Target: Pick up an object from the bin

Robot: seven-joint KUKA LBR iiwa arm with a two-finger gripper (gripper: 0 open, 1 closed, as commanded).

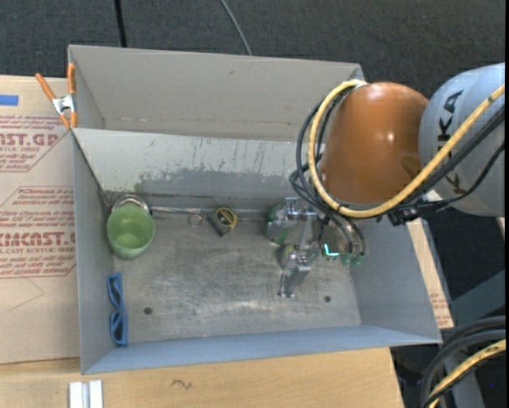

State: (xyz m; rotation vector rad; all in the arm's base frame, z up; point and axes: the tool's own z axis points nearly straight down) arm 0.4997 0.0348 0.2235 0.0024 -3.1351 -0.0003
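You have the arm (466, 134) reaching in from the right. Its orange cover (375, 143) and looped cables hang above the jaws, which point down at the floor of the bin (212, 83) in its right half. From this angle you cannot tell whether the jaws are spread or pressed together (the wrist hardware crowds them), nor whether their tips touch the floor. The thing closest to them is a small green piece (279, 223), just beside them on the left and a little toward the back wall. It is partly hidden by the wrist, and you cannot make out what it is. Farther left of the jaws, near the foot of the back wall, lies a brass ring (225, 219), with a small grey bit (195, 220) just past it. Well apart from the jaws, at the bin's left side, a green cup (131, 228) sits against the wall with its open mouth showing. Nearer the front than the cup, in the near-left corner, a long blue thing (116, 308) lies along the left wall.
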